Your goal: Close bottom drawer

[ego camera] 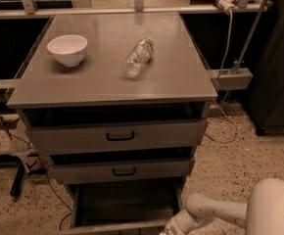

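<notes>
The bottom drawer [125, 202] of the grey metal cabinet is pulled far out, its long shallow tray open toward me at the bottom of the camera view. Its low front runs along the frame's lower edge and its handle is cut off. My white arm reaches in from the lower right, and the gripper [169, 229] sits at the right end of the drawer's front, mostly cut off by the frame edge. Above it are the middle drawer [122, 171] and the tall top drawer [117, 136], each out a little with a black handle.
On the cabinet top [171, 77] stand a white bowl [67, 49] at the left and a clear plastic bottle [137, 58] lying on its side. Speckled floor [230, 170] lies to the right. A dark cabinet [279, 67] stands at far right, cables at left.
</notes>
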Tool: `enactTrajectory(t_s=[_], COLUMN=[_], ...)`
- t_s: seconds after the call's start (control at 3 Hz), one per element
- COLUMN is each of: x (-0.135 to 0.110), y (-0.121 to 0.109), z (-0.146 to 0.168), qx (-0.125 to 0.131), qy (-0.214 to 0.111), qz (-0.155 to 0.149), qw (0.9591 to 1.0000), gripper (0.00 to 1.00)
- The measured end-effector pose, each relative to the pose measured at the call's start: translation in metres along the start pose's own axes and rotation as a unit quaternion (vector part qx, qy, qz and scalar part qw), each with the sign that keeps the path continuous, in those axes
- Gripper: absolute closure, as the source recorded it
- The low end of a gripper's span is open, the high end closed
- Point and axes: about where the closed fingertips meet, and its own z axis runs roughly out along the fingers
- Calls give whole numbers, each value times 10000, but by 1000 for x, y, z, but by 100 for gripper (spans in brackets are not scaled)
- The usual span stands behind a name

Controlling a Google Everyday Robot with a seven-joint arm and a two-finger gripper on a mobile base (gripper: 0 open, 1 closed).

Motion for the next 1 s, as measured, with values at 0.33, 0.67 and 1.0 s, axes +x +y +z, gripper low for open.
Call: enactTrajectory(t_s=[0.33, 0.67, 1.0], x=[-24, -43, -44], y=[-4, -10, -11], z=[-8, -13, -13], qx=[212, 383, 393], qy=[-80, -188, -195], qz=[-222, -353, -360], qw=[9995, 9985, 9984], gripper=[100, 100, 82])
